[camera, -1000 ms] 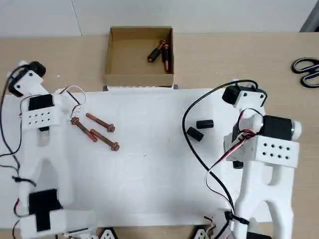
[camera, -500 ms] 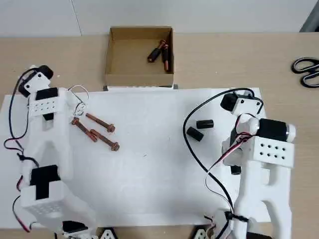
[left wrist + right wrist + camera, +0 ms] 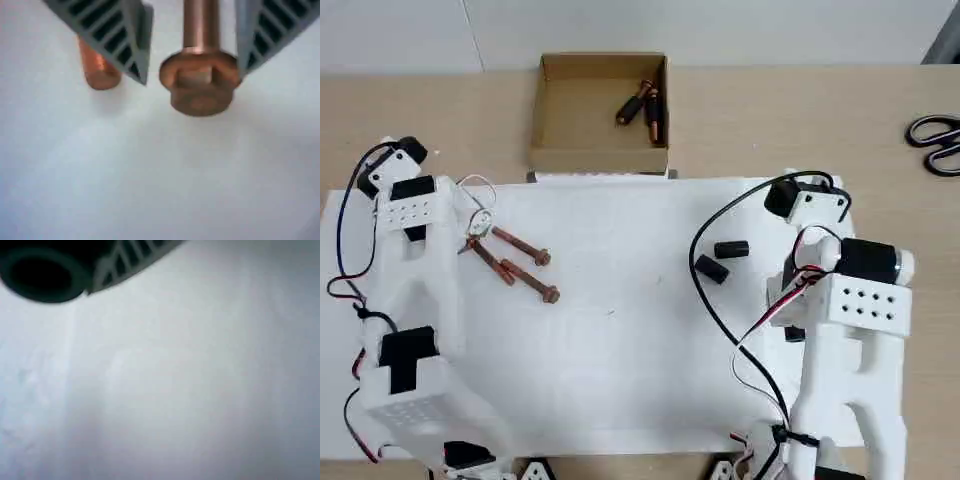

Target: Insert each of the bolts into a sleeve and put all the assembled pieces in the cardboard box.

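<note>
Three copper bolts lie on the white mat at the left. My left gripper (image 3: 472, 234) is low over the end of the nearest bolt (image 3: 490, 262). In the left wrist view it is open (image 3: 192, 75), with that bolt's hex head (image 3: 200, 87) between its grey fingers (image 3: 117, 37) and a second bolt's tip (image 3: 98, 70) just outside them. Two black sleeves (image 3: 731, 248) (image 3: 710, 268) lie loose at mid-right. My right gripper (image 3: 798, 326) is shut on a third black sleeve (image 3: 42, 275), which sits against one grey finger (image 3: 130, 260). The cardboard box (image 3: 548, 110) holds assembled pieces (image 3: 642, 105).
Scissors (image 3: 935, 142) lie on the wooden table at the far right. The right arm's black cable (image 3: 705, 290) loops over the mat close to the loose sleeves. The mat's bare middle (image 3: 620, 340) offers free room.
My left arm has swung in from the left edge, bringing its gripper down over the bolts. The right arm with its sleeve shifted slightly and came back.
</note>
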`<act>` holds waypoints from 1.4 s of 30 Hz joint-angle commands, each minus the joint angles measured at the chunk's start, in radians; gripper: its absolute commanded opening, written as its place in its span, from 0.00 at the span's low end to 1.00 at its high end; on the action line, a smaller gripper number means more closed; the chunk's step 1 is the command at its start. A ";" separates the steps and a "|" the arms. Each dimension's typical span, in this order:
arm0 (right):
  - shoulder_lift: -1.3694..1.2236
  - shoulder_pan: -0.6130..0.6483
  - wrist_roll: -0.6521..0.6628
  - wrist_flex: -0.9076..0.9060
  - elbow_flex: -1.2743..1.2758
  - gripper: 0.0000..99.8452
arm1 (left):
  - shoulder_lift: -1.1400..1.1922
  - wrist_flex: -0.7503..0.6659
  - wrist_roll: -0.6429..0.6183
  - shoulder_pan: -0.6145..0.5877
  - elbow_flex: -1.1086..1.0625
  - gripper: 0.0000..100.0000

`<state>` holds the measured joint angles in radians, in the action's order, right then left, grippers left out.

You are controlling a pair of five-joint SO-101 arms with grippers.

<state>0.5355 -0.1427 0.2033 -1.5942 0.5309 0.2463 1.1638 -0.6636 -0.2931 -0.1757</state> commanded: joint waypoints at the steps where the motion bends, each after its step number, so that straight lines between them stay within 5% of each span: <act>1: 0.022 -0.007 -0.012 0.016 -0.003 0.00 | 0.012 0.008 0.005 0.002 0.007 0.11; 16: 0.025 -0.007 -0.012 0.013 -0.003 0.00 | 0.086 0.008 0.005 0.021 0.002 0.11; 21: 0.027 -0.005 -0.012 0.013 -0.003 0.00 | 0.133 0.008 0.005 0.021 0.007 0.00; 32: 0.027 -0.005 -0.012 0.005 -0.003 0.00 | 0.133 0.011 0.005 0.021 0.021 0.00; 42: 0.028 0.002 -0.012 0.005 -0.008 0.00 | -0.031 0.222 0.009 0.023 0.280 0.00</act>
<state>0.5355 -0.1427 0.2033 -1.5942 0.5309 0.3353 1.3464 -0.6605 -0.2746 0.0130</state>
